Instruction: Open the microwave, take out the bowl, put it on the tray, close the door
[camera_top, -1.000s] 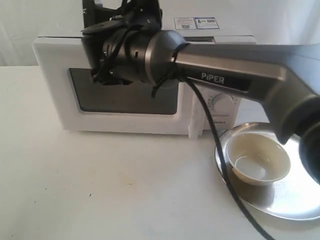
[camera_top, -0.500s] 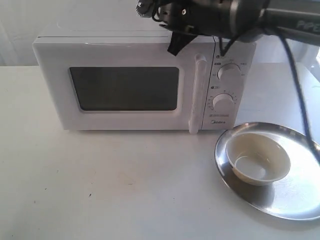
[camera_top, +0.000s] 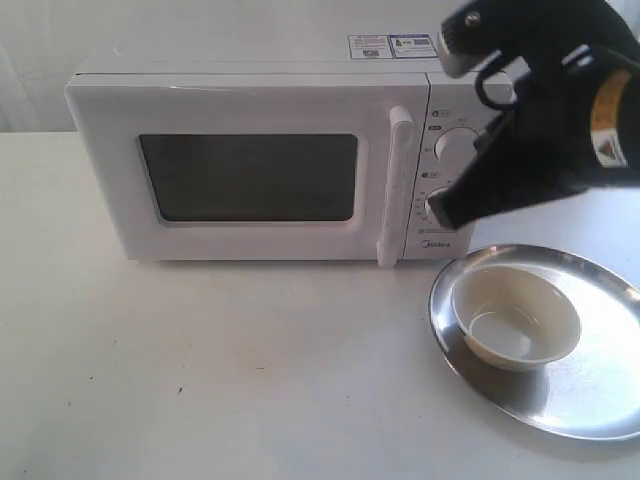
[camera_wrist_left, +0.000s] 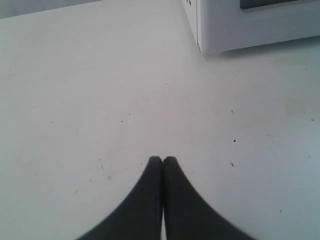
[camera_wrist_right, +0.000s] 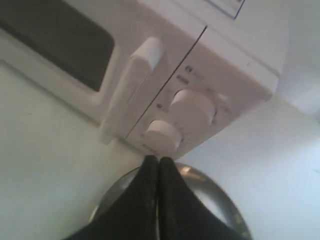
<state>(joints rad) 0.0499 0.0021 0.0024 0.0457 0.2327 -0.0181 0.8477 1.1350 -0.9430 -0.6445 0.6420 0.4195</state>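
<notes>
The white microwave (camera_top: 250, 170) stands at the back of the table with its door (camera_top: 250, 235) shut and the bar handle (camera_top: 398, 185) upright. The cream bowl (camera_top: 515, 320) sits in the silver tray (camera_top: 590, 400) at the front right. My right arm (camera_top: 545, 120) hangs in front of the knobs, above the tray. Its gripper (camera_wrist_right: 159, 159) is shut on nothing, pointing at the knobs (camera_wrist_right: 192, 107) beside the handle (camera_wrist_right: 132, 85), with the tray (camera_wrist_right: 220, 200) beneath; the bowl is hidden there. My left gripper (camera_wrist_left: 162, 159) is shut and empty over bare table near the microwave's corner (camera_wrist_left: 210, 25).
The white table (camera_top: 200, 380) runs in front of the microwave. Stickers (camera_top: 390, 46) lie on the microwave's top. The right arm covers part of the control panel (camera_top: 455, 145). The tray reaches the right edge of the exterior view.
The right arm has swung from in front of the door's window, across to the right, and now hangs before the knobs. Door, bowl and tray have not moved.
</notes>
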